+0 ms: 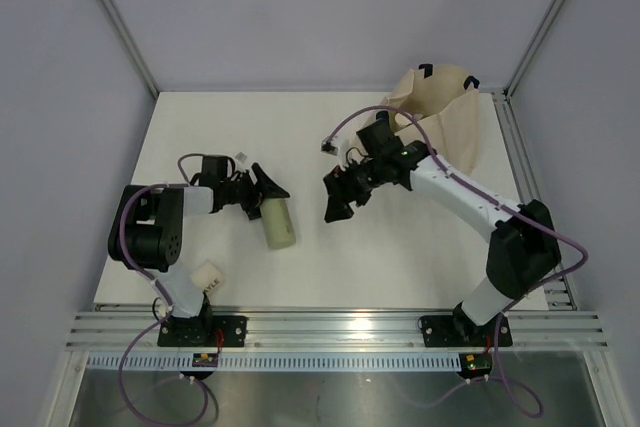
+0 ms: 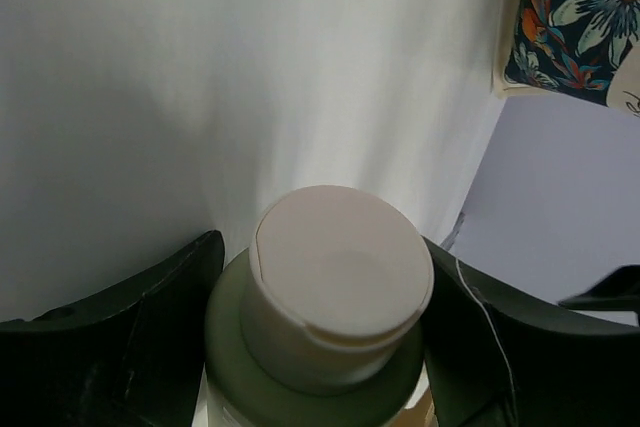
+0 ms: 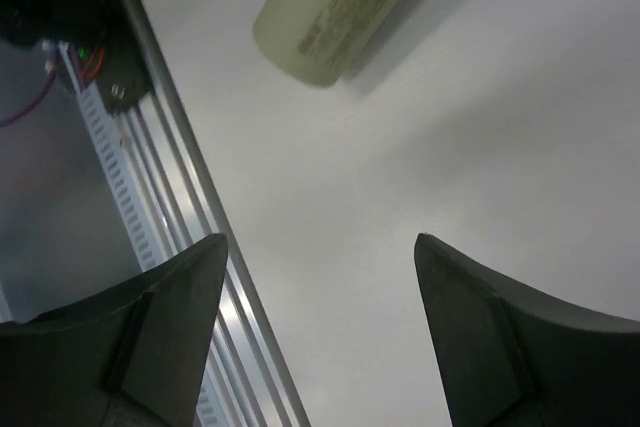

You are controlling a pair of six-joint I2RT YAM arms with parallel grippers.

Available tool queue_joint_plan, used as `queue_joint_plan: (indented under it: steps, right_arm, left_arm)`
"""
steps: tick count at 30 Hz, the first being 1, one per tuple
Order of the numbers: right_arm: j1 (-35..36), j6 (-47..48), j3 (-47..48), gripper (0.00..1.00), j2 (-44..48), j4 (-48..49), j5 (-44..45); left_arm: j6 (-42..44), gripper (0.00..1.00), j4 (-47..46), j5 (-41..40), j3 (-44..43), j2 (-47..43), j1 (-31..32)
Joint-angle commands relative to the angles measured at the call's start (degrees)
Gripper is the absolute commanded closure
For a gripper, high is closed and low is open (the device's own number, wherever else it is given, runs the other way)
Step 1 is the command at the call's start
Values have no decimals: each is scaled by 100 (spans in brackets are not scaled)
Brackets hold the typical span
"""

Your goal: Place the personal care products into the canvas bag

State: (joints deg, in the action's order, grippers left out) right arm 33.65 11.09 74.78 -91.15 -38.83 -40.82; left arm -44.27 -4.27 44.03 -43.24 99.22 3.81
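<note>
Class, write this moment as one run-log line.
left hand: holding grey-green bottle, moving it | right hand: open, empty | canvas bag: far right corner

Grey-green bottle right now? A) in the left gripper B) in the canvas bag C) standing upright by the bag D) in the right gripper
A: the grey-green bottle is held in the left gripper by its white-capped end; the right gripper is open and empty.

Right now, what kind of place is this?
Probably a robot test lab: a left arm and a right arm bolted to a metal rail, a white table, and plain grey panels boxing it in.
</note>
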Motion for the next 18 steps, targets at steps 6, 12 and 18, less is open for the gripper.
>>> queue_joint_plan:
  steps: [6, 12, 18]
  right_arm:
    - [976, -2374, 177, 0, -1140, 1835, 2103]
    - [1231, -2279, 282, 1, -1572, 2089, 2429]
    - [1328, -1753, 239, 0, -1818, 2221, 2614]
  left_arm:
    - [-1890, 100, -2233, 150, 439, -61, 655]
    - [-2498, 100, -2754, 79, 580, -105, 945]
    - [-3033, 100, -3236, 70, 633, -79, 1060]
